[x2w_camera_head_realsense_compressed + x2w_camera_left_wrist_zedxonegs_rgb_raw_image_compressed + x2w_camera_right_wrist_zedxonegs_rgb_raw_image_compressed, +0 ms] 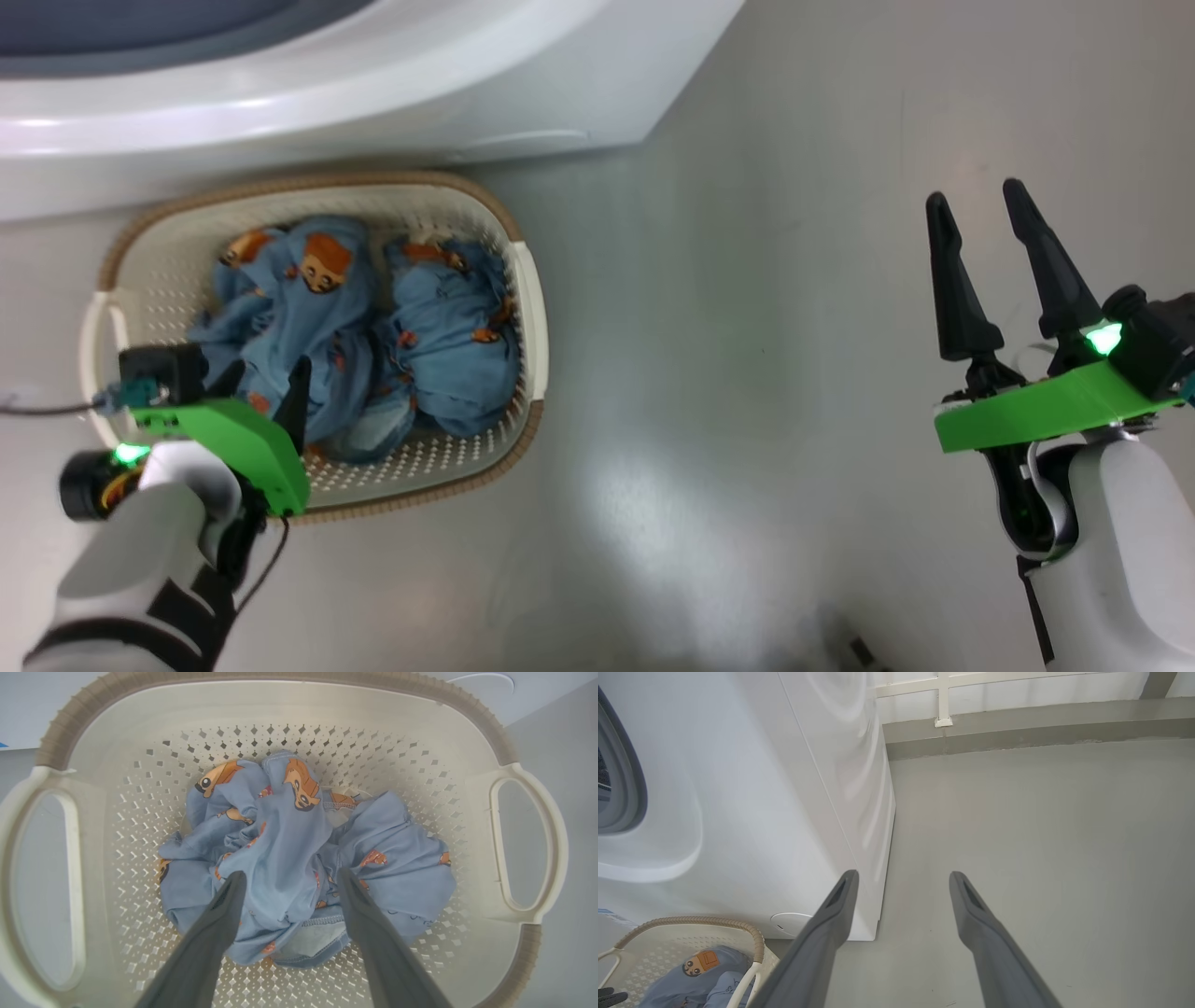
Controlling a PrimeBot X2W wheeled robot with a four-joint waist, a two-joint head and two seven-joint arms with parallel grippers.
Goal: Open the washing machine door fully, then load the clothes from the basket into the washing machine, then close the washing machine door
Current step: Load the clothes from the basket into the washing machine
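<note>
While its two dark fingers [219, 914] stand wide apart, the left gripper [289, 877] hangs over the basket [527, 280], tips on either side of a raised fold of the clothes [373, 327], though contact with the fabric cannot be told. Both blue bear-printed garments lie bunched inside the basket, which sits on the grey floor [747, 373] just before the washing machine [373, 103]. The right gripper [976, 196], likewise spread wide and holding nothing, hovers above bare floor well apart from the basket.
</note>
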